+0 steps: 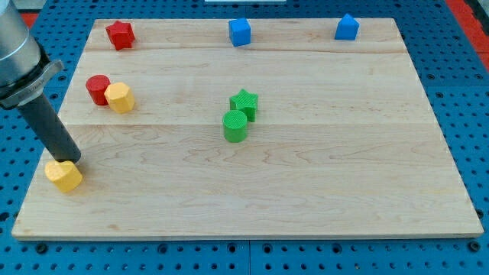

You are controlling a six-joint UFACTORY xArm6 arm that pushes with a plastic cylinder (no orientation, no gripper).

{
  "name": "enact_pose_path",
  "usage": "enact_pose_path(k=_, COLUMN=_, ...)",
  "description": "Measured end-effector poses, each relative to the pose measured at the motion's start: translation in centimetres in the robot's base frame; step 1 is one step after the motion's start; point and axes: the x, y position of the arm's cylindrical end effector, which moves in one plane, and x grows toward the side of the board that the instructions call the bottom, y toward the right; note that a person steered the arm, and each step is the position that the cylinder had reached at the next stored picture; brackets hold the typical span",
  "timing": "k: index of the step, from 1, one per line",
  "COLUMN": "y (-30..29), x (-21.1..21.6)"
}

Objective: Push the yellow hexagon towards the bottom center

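The yellow hexagon point(120, 98) lies on the wooden board point(306, 191) at the view's upper left, touching a red cylinder point(97, 89) on its left. My tip point(71, 161) is well below it, near the board's left edge. The tip rests against the top of a second yellow block point(64, 175), which looks heart-shaped. The rod slants up to the view's left from there. The tip is apart from the hexagon.
A red star point(120, 34) sits at the top left, a blue cube point(240, 32) at the top centre and a blue house-shaped block point(346, 27) at the top right. A green star point(244, 103) and a green cylinder point(235, 126) touch near the centre.
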Motion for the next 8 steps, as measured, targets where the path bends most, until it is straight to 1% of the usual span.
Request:
enact_pose_path(k=1, y=0.0, x=0.0)
enact_pose_path(k=3, y=0.0, x=-4.0)
enact_pose_path(k=5, y=1.9, x=-7.9)
enact_pose_path(k=6, y=2.0, x=-8.7)
enact_pose_path(k=8, y=6.8, x=-12.0)
